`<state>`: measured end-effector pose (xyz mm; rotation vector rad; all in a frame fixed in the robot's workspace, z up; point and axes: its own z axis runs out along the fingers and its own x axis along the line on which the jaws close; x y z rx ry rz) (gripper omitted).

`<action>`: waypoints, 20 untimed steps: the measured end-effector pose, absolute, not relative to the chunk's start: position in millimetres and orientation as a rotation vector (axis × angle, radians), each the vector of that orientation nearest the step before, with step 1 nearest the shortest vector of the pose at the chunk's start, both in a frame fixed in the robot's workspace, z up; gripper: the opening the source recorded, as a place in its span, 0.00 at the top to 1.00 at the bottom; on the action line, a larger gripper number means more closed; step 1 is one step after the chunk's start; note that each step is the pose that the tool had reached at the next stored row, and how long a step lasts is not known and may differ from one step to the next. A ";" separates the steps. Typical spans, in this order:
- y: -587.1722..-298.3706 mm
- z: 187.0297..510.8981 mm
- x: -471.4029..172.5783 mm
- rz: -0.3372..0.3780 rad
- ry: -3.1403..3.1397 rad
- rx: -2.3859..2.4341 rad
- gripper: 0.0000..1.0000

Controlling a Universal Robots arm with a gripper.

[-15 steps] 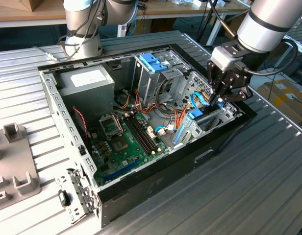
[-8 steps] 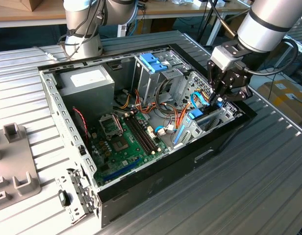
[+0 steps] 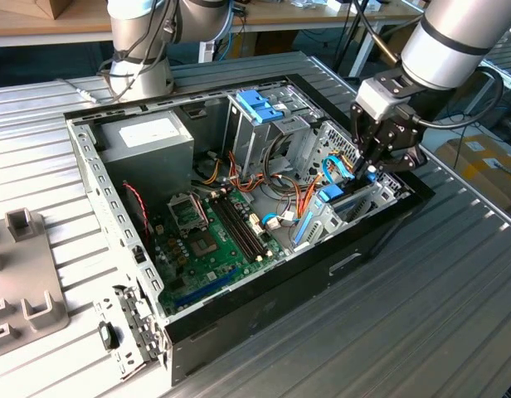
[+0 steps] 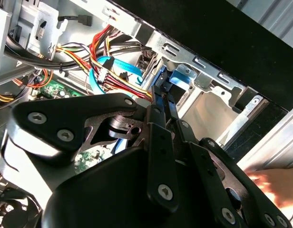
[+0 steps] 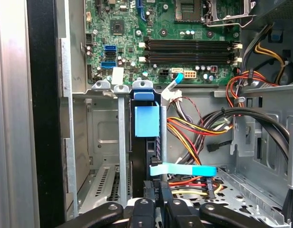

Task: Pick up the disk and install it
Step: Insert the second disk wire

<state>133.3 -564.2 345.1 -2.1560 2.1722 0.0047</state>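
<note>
The disk [image 5: 146, 121] stands on edge in a slot of the metal bay at the corner of the open computer case [image 3: 90, 166], its light-blue carrier frame facing the first wrist view. In the exterior view, the disk's blue frame [image 3: 331, 196] shows low in the case's right end, just under my gripper [image 3: 365, 170]. The gripper [image 5: 158, 192] reaches into that bay, and its two black fingers [image 4: 161, 102] are drawn close together on the disk's thin near edge. The second wrist view shows the fingertips pinching the blue frame [image 4: 161, 78].
A flat blue data cable [image 5: 184, 169] and bundles of red, yellow and black wires [image 5: 199, 126] crowd the space beside the bay. The motherboard [image 3: 210, 236], the power supply [image 3: 148, 137] and a grey drive cage with a blue latch [image 3: 260, 104] occupy the case. A second arm's base [image 3: 139, 50] stands behind.
</note>
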 end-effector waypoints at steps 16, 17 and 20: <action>-564.2 338.1 132.9 0.004 2.172 -2.156 0.83; -564.2 338.0 132.9 0.004 2.172 -2.156 0.83; -564.2 337.7 132.9 0.004 2.172 -2.156 0.70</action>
